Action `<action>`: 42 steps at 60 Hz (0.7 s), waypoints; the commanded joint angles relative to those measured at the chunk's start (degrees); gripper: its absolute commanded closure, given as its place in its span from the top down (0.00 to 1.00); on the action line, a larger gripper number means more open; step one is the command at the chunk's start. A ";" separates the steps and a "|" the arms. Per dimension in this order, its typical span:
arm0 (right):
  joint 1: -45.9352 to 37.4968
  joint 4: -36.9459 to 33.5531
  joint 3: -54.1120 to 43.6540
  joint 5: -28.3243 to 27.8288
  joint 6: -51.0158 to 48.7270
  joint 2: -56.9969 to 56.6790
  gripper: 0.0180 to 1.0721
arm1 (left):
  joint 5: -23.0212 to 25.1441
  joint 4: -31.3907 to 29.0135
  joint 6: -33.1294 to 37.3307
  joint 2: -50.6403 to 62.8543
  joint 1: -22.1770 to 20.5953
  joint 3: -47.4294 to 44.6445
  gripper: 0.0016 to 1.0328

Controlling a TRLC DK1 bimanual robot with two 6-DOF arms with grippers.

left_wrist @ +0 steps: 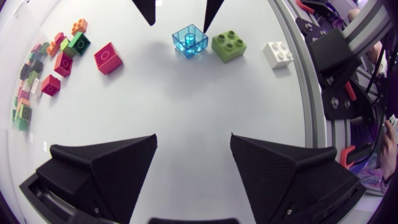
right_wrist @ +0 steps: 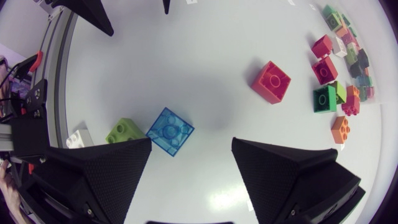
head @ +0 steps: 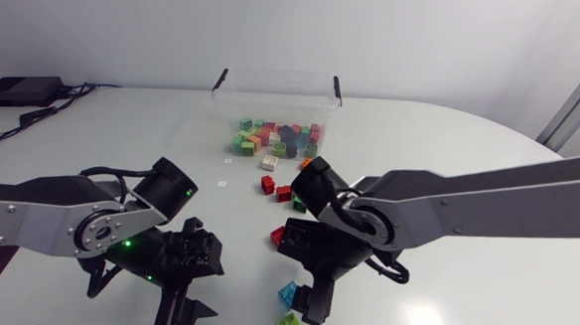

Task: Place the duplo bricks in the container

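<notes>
The left gripper (left_wrist: 193,140) had its two black fingers spread wide, with only the bare white table (left_wrist: 186,99) between them. Ahead of it lay a clear blue brick (left_wrist: 190,41), with a light green brick (left_wrist: 229,45) just beside it and a white brick (left_wrist: 278,54) near that one. The two fingertips of the right gripper (left_wrist: 178,22) stood apart, close to the blue brick. A red brick (left_wrist: 107,58) lay alone, and beyond it was a group of small coloured bricks (left_wrist: 64,63).
</notes>
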 commanded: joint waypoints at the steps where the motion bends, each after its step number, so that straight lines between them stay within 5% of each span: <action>1: 0.42 -2.00 1.78 0.53 -0.71 2.78 0.88 | -0.08 -0.83 2.12 -1.14 0.92 -2.02 0.79; 22: 2.62 -6.75 5.47 3.16 -2.20 4.80 0.88 | 0.01 -2.15 4.32 -3.25 3.56 -2.54 0.79; 42: 4.47 -10.00 7.32 5.27 -13.98 7.62 0.88 | 0.19 -3.47 5.55 -5.62 5.23 -2.98 0.79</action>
